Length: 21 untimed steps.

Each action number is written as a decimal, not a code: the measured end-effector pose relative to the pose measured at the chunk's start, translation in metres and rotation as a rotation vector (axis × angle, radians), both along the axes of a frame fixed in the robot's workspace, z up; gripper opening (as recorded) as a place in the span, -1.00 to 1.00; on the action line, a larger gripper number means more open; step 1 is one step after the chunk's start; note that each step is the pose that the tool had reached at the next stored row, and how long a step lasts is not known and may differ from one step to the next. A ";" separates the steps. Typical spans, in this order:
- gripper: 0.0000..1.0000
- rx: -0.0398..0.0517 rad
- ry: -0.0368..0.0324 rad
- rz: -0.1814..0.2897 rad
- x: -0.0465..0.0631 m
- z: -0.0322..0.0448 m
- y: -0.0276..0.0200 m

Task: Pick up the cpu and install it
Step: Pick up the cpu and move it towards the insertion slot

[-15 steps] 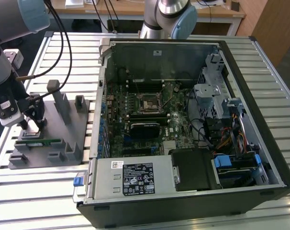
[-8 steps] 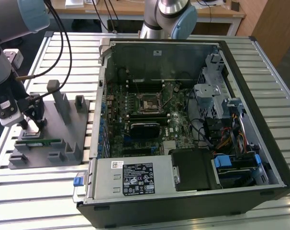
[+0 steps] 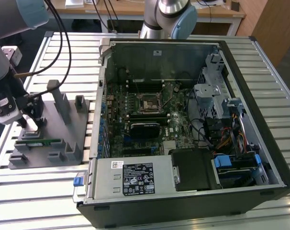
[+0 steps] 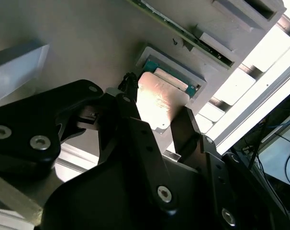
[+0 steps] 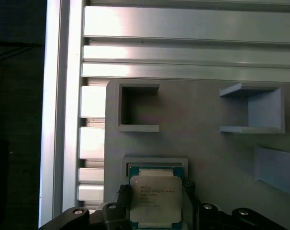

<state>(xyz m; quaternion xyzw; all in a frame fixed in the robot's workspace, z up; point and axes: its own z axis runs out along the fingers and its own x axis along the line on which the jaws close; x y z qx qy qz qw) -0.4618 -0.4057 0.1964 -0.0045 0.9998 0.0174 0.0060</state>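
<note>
Where the exterior view's left edge begins, we see a grey robot arm (image 3: 6,91) bent down over a grey holder (image 3: 63,127) on a slatted metal table (image 3: 71,57). Its pincer (image 3: 34,125) stands on the holder, near a green memory stick (image 3: 39,142). In the first wrist view, the black fingers (image 5: 122,200) close narrowly on two opposite sides of the silver cpu (image 5: 154,201), at a shallow square recess (image 5: 154,162) in the holder. We cannot tell whether the cpu rests in the recess or sits just above it. Toward the exterior view's right lies an open computer case (image 3: 159,60), with its socket (image 3: 149,102) mid-board.
</note>
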 end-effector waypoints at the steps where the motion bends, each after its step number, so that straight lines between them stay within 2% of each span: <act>1: 0.05 0.0000 0.0000 0.000 0.000 0.0024 0.0000; 6: 0.05 0.0001 -0.0001 0.000 0.000 0.0158 0.0000; 16: 0.05 0.0001 -0.0001 0.000 0.000 0.0489 0.0000; 18: 0.05 0.0001 0.0000 0.000 0.000 0.0538 0.0000; 21: 0.05 0.0001 0.0000 0.000 0.000 0.0569 0.0000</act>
